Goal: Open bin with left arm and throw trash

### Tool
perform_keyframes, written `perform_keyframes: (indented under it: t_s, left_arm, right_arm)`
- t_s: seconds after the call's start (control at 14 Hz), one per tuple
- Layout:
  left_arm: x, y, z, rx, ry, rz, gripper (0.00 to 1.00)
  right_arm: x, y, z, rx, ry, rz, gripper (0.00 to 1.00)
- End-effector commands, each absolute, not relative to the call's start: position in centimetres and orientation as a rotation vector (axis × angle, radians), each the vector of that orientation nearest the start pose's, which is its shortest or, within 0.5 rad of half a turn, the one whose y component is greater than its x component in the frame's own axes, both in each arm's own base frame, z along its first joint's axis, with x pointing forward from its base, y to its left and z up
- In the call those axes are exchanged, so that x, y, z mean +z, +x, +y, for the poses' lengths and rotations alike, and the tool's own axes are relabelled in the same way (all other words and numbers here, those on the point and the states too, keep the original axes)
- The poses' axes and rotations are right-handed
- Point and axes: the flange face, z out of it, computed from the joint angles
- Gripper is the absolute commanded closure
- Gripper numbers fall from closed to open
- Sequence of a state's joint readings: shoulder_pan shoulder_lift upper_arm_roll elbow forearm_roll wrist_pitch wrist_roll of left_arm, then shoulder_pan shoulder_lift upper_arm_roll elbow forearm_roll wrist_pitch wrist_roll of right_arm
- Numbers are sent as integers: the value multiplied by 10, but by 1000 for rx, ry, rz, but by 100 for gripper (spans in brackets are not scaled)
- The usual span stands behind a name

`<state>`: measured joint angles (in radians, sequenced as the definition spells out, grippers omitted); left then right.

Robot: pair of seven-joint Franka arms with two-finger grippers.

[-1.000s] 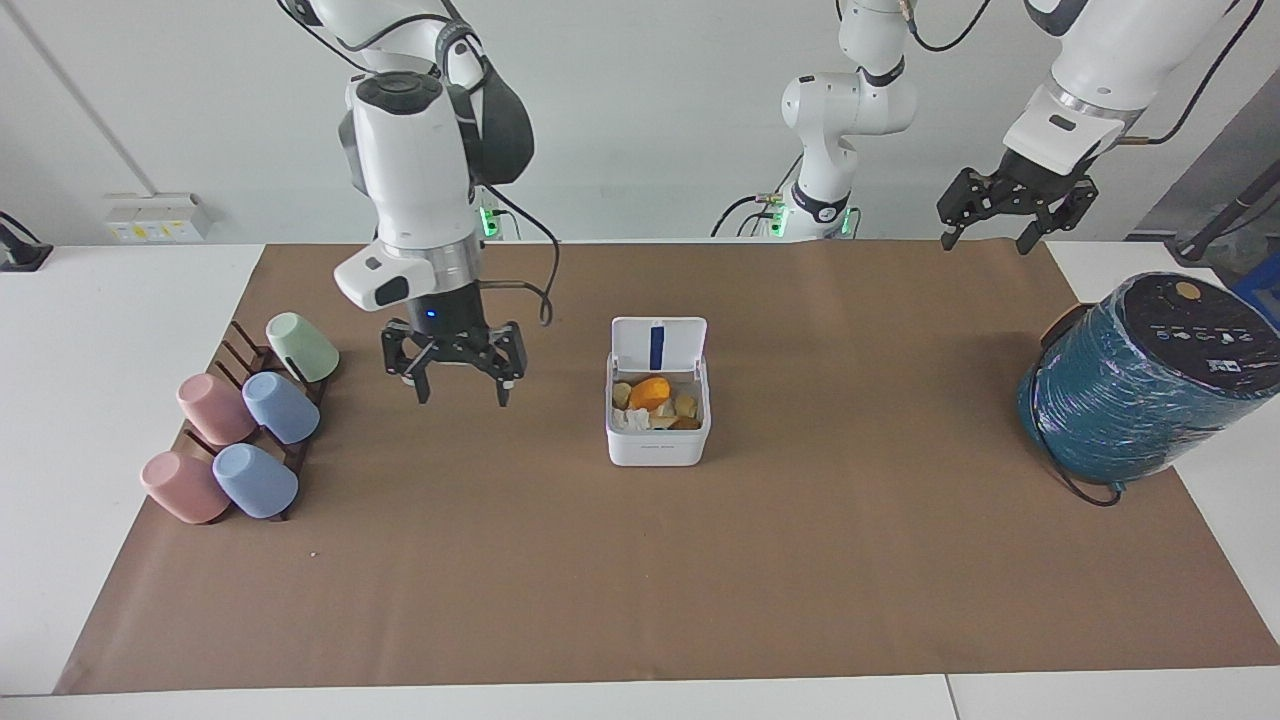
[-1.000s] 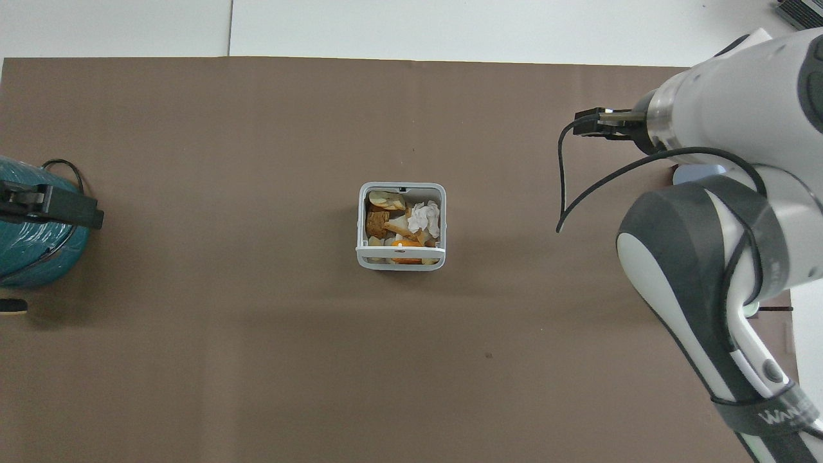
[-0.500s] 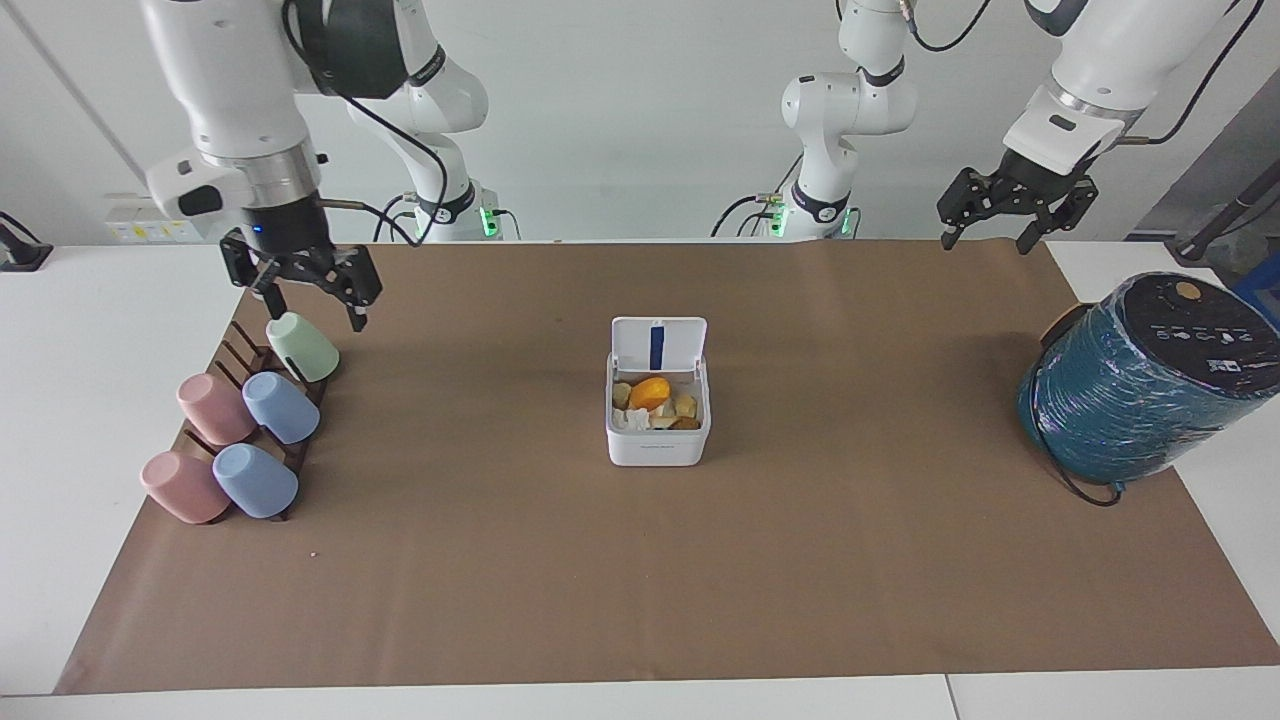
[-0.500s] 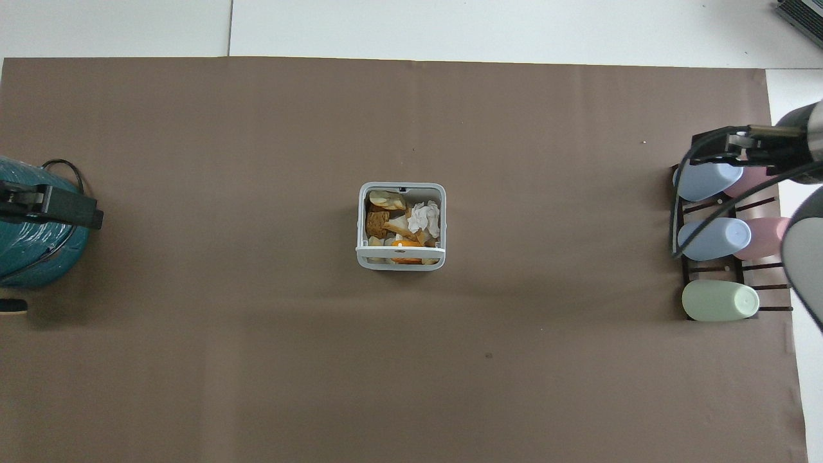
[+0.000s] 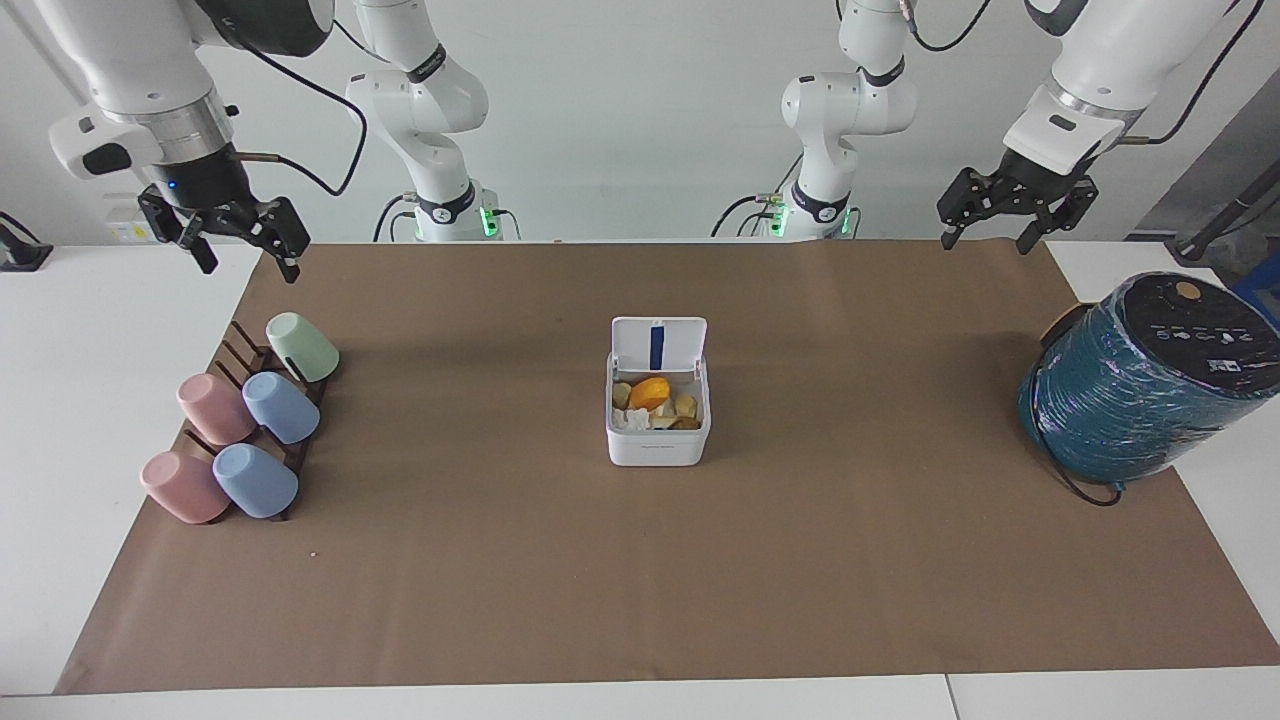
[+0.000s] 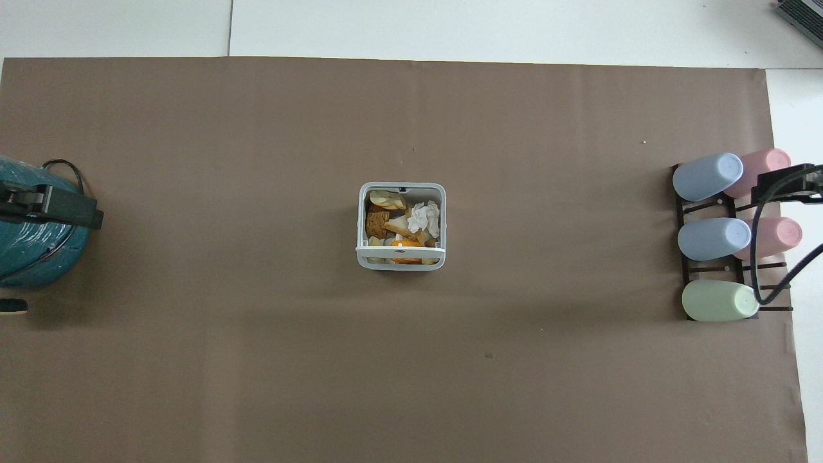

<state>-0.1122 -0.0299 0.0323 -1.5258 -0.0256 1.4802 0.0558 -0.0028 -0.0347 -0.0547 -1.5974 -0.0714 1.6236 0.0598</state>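
The white bin (image 5: pixel 658 445) stands mid-table on the brown mat, its lid (image 5: pixel 658 345) swung up and open. The trash (image 5: pixel 655 398) lies inside it: a white wad (image 6: pixel 424 217), an orange peel bit (image 6: pixel 406 244) and several yellowish scraps. My right gripper (image 5: pixel 250 262) hangs open and empty, high over the mat's corner at the right arm's end, above the cup rack. My left gripper (image 5: pixel 985 243) waits open and empty, raised over the mat's corner at the left arm's end. Both grippers are well apart from the bin (image 6: pixel 400 265).
Several pastel cups (image 5: pixel 240 430) lie on a dark rack (image 6: pixel 720 270) at the right arm's end. A big teal wrapped cylinder (image 5: pixel 1140 385) with a black cable sits upright at the left arm's end. The brown mat (image 5: pixel 640 580) covers most of the white table.
My right arm has swung away from beside the bin, up past the cup rack to the mat's corner. The left arm, bin and trash have not moved.
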Motion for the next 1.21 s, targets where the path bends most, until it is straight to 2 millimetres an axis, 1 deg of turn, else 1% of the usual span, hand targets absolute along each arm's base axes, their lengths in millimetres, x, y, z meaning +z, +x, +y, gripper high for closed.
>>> perform_keyframes:
  t_s: [0.0,0.21,0.36,0.79,1.0,1.14]
  left_arm:
    - [655,524,-42,34,-3146,214,0]
    - [655,524,-42,34,-3146,214,0]
    - [655,524,-42,34,-3146,214,0]
    - [655,523,-42,37,-3146,212,0]
    - [655,524,-48,20,-3145,226,0]
    - [655,525,-48,20,-3145,224,0]
  right_arm:
    - [633,536,-38,-61,-3198,160,0]
    - [634,532,-31,10,-3168,147,0]
    - [642,531,-28,39,-3148,141,0]
    - [640,529,-23,39,-3146,124,0]
    - [642,528,-23,36,-3146,121,0]
    - [642,528,-23,36,-3146,121,0]
